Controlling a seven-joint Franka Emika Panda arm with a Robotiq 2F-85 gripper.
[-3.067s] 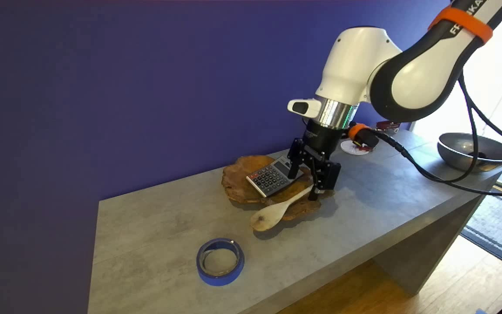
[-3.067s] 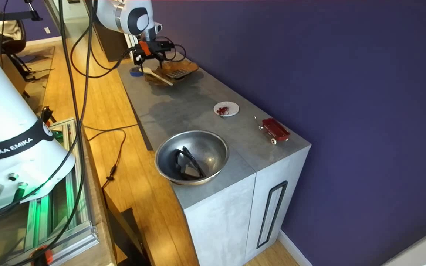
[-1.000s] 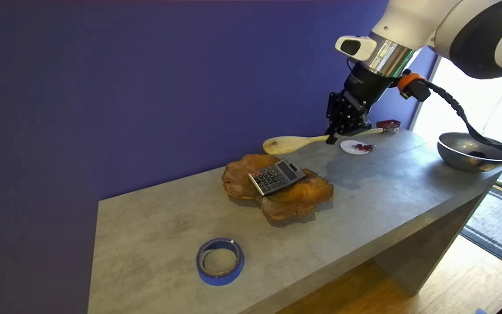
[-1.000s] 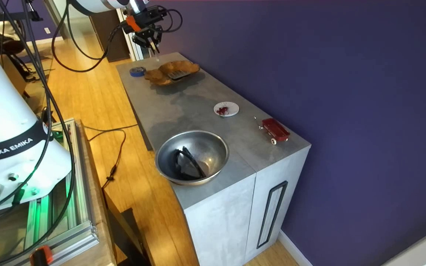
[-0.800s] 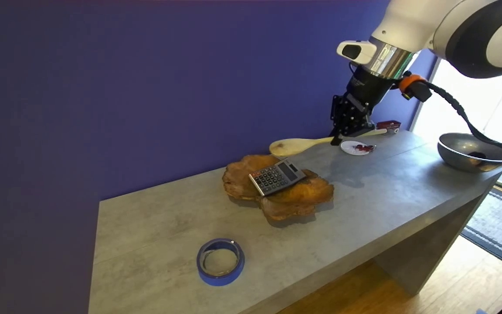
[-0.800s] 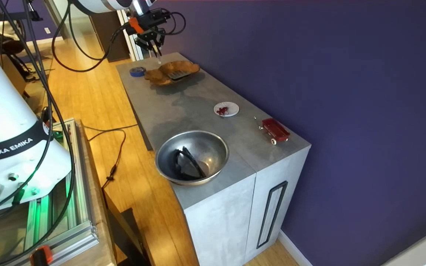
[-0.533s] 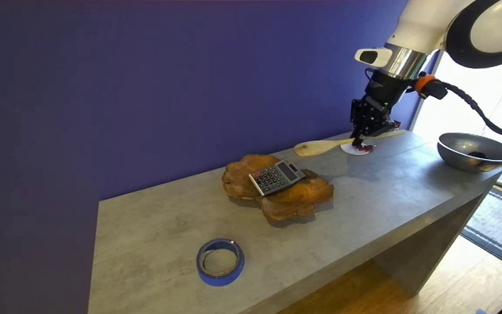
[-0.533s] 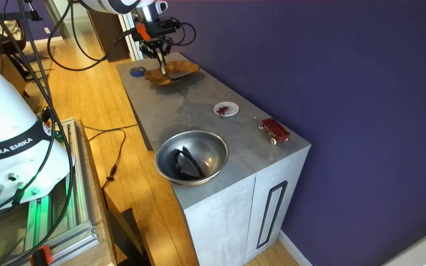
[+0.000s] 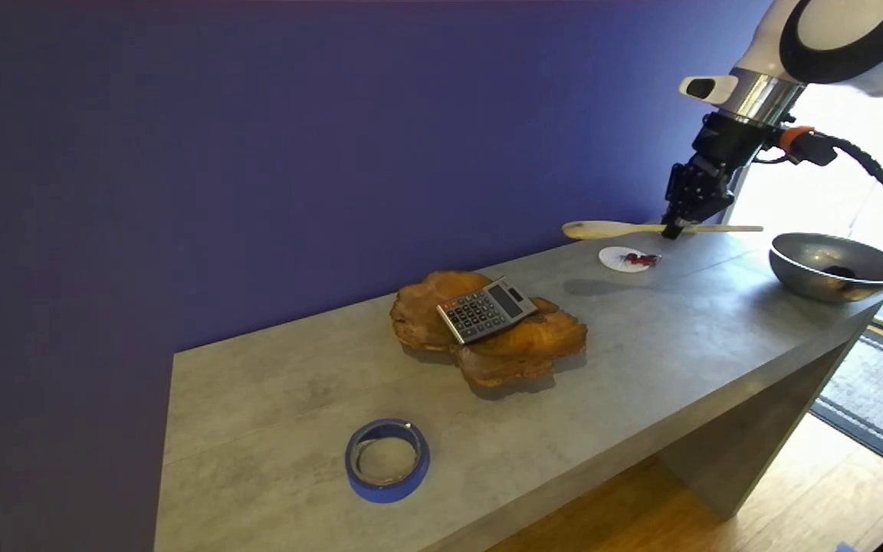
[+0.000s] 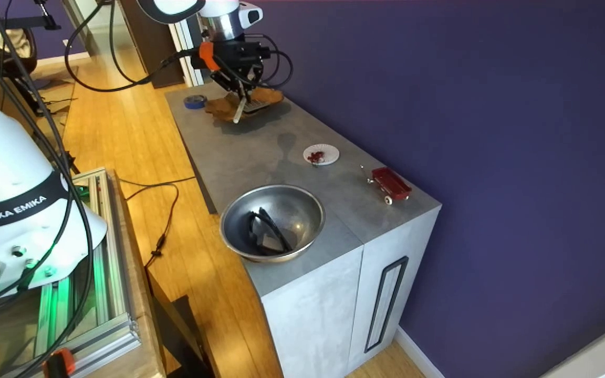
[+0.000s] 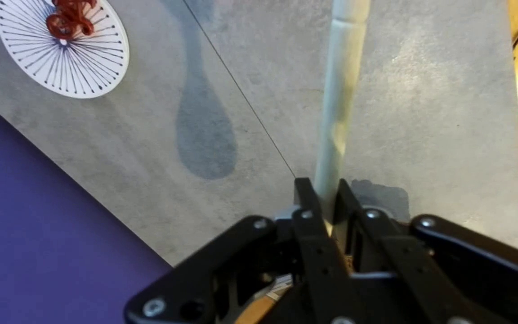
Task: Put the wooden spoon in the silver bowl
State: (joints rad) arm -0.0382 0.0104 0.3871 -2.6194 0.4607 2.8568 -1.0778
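Spoon (image 9: 625,228) held in air abv table (image 9: 273,414), gripper (image 11: 324,191) clamped on it; bowl (image 10: 303,215) well apart, w/ blk item (image 10: 276,231) inside. Calc (image 9: 481,310) on slab (image 9: 522,353), tape (image 9: 388,492) nearby, disc (image 11: 83,67) w/ red bits (image 11: 68,18) nr wall (image 9: 334,153).

One gripper (image 11: 328,198), two fingers (image 11: 306,202). Between the fingers, one wooden spoon (image 9: 602,230). Lower than the fingers, one counter (image 9: 296,406). On the counter, apart from the fingers: one metal bowl (image 10: 302,215), one wooden slab (image 9: 522,349) with one calculator (image 9: 487,309) on it, one roll of tape (image 9: 388,492) and one toy wagon (image 10: 390,184). Also lower than the fingers sits one white plate (image 11: 92,74), its red bits (image 11: 72,13) too tangled to number. In the bowl, at least one black thing (image 10: 276,230). Well away from the fingers, one rug (image 9: 871,410) and one person (image 10: 8,39), only partly shown.
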